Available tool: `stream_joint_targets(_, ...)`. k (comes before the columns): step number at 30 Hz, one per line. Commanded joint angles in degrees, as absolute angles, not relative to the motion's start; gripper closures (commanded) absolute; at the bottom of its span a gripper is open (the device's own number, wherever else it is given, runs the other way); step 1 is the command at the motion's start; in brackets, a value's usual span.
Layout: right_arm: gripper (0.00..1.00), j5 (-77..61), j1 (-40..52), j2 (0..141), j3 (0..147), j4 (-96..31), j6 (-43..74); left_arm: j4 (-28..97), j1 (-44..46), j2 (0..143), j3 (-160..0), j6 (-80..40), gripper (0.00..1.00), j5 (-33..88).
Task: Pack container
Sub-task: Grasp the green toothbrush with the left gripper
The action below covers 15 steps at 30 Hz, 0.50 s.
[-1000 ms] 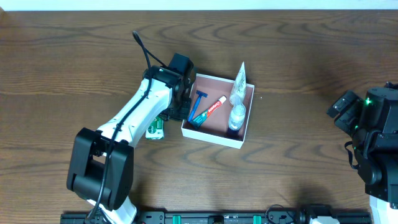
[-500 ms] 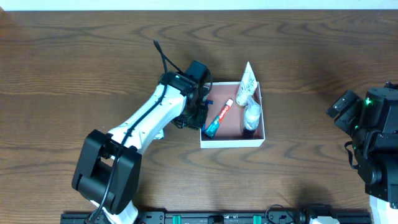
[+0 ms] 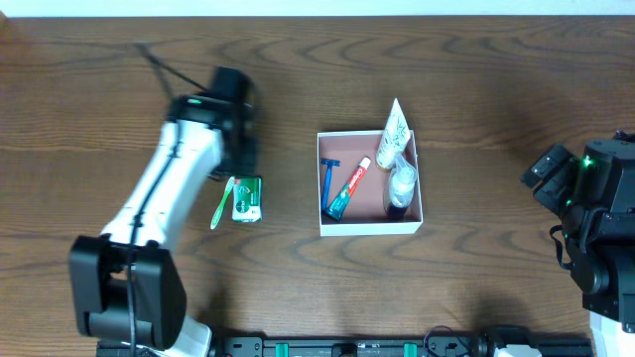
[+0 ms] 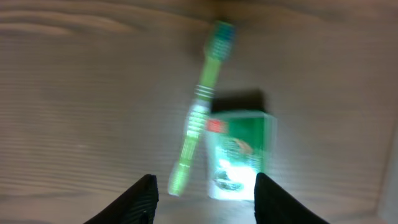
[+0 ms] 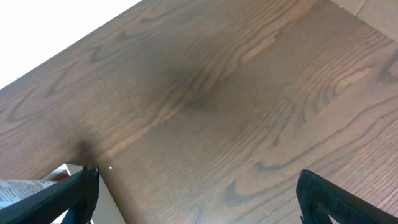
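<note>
Now your left gripper [image 4: 205, 198] has pulled back from the container [image 3: 369, 227], which sits squared-up mid-table, part filled. It hovers wide and empty over the toothbrush [image 4: 200, 109] and green packet [image 4: 239, 152], likely your next picks.

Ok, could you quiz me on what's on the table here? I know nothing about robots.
1. True or false: the razor lies inside the container.
2. In the overhead view, the packet lies: A. inside the container; B. on the table to its left; C. on the table to its right.
3. Fill in: in the left wrist view, the left gripper hangs above the toothbrush with its fingers ____ (open or shut).

Key: 1. true; 2. B; 3. open.
</note>
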<state>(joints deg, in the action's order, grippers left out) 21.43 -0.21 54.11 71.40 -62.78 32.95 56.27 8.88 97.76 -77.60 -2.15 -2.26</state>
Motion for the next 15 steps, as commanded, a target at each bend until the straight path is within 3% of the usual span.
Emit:
stream_joint_targets(1,0.01,22.04,-0.58,54.02,71.55,-62.81,33.82,54.78,4.62,99.37,-77.76,4.08,0.42,-3.40)
stream_joint_targets(15,0.01,22.06,-0.58,54.02,71.55,-62.83,33.80,53.69,0.34,107.87,-77.12,15.00,0.40,0.49)
